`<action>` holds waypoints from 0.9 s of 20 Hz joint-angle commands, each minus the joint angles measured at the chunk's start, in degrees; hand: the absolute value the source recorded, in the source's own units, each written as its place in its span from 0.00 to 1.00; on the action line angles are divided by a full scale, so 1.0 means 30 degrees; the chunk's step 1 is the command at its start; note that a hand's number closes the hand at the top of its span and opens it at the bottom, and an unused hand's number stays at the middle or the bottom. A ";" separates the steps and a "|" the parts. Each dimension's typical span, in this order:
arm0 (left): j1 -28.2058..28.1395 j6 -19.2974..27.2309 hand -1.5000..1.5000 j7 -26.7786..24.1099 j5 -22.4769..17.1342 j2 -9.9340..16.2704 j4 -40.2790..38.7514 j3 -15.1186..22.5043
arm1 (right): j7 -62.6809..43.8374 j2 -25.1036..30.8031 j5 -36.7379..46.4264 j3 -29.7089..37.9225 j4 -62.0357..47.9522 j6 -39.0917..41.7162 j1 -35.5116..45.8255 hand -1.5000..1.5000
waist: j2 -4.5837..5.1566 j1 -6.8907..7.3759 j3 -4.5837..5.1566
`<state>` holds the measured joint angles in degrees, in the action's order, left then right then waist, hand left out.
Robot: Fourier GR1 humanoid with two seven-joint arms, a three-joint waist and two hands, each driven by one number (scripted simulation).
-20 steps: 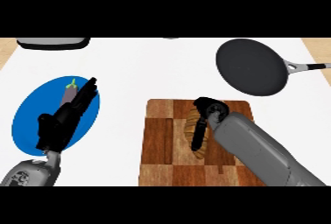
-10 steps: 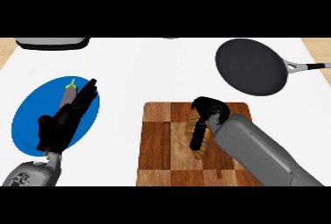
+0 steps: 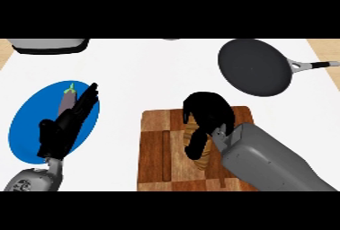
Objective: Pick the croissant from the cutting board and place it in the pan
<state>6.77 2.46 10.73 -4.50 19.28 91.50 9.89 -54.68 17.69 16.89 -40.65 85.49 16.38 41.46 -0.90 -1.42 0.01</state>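
Observation:
The croissant [image 3: 206, 155] lies on the wooden cutting board [image 3: 158, 152], mostly hidden; only tan strips of it show. My right hand [image 3: 211, 113] sits on top of it, fingers and thumb curled round it. The dark round pan [image 3: 256, 66] stands at the far right of the counter, handle [image 3: 309, 66] pointing right, well beyond the board. My left hand [image 3: 66, 126] rests open at the left, fingers straight, over a blue plate [image 3: 26, 121].
A small purple eggplant [image 3: 68, 99] with a green stem lies on the blue plate, next to my left fingertips. A grey appliance [image 3: 50, 43] stands at the back left edge. White counter lies between the board and the pan.
My right hand has closed further round the croissant and looks a little larger and higher on the board. The left hand, plate and pan have not moved.

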 commanded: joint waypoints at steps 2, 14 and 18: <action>-0.0774 -0.0134 0.50 -0.0450 -0.0183 0.0451 -0.0311 -0.0661 | 0.1753 0.1710 0.3957 -0.1044 0.5949 -0.2925 -0.0490 1.00 | -0.0280 -0.0624 -0.0041; 0.1207 -0.0262 0.50 0.0933 0.0563 -0.0329 0.0329 -0.0353 | 0.2036 0.4119 0.8847 0.1949 1.2370 -0.7262 -0.6328 1.00 | 0.0269 0.0282 -0.0016; -0.0193 -0.0520 0.50 -0.0659 0.0800 -0.0842 -0.0386 -0.0020 | 0.5034 0.4221 0.6002 0.5133 1.0380 -0.8872 -0.7557 1.00 | 0.0337 0.0439 -0.0020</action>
<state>7.72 1.14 10.72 -3.14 17.89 90.98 8.98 -44.51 30.55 39.36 -31.57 118.13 -6.53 22.40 -0.10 -0.61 -0.05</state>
